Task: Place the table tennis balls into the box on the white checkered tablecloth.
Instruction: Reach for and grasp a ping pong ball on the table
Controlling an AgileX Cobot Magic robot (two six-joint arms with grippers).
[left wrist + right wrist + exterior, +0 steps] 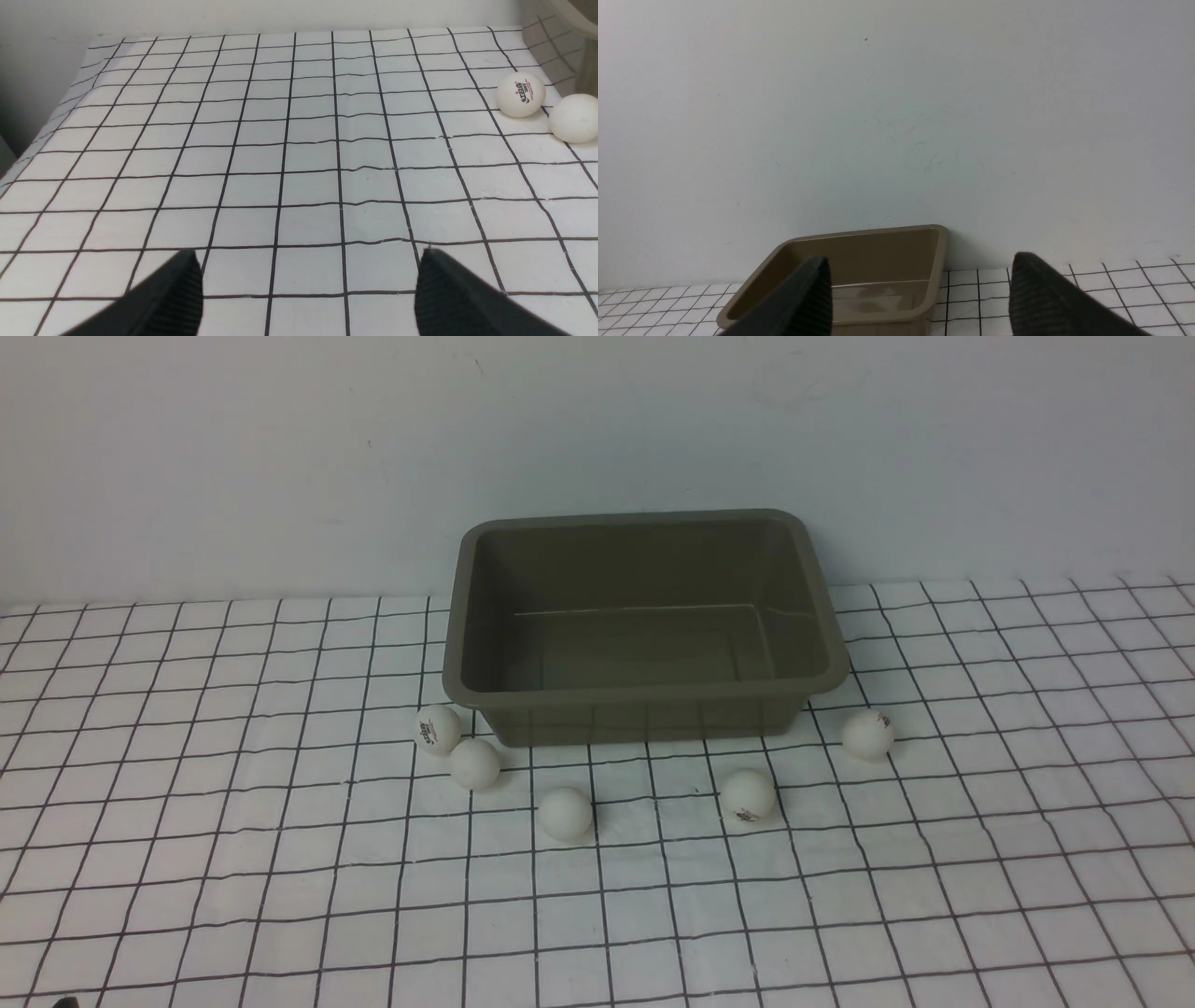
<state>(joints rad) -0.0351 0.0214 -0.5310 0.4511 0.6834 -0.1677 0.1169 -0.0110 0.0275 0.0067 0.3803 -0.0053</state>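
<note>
The olive-brown box (644, 700) stands empty at the back of the white checkered tablecloth (233, 859). Several white table tennis balls lie in front of it: two touching at its front left corner (438, 728) (474, 763), one (565, 813) and one (747, 794) in front, one (868, 735) at its front right. Neither arm shows in the front view. My left gripper (308, 256) is open and empty above bare cloth; two balls (520, 94) (574, 117) lie far ahead of it. My right gripper (920, 266) is open and empty, facing the box (859, 261).
A plain pale wall (597, 439) rises right behind the box. The cloth's far edge meets it (187, 602). In the left wrist view the cloth drops off at its edge (51, 116).
</note>
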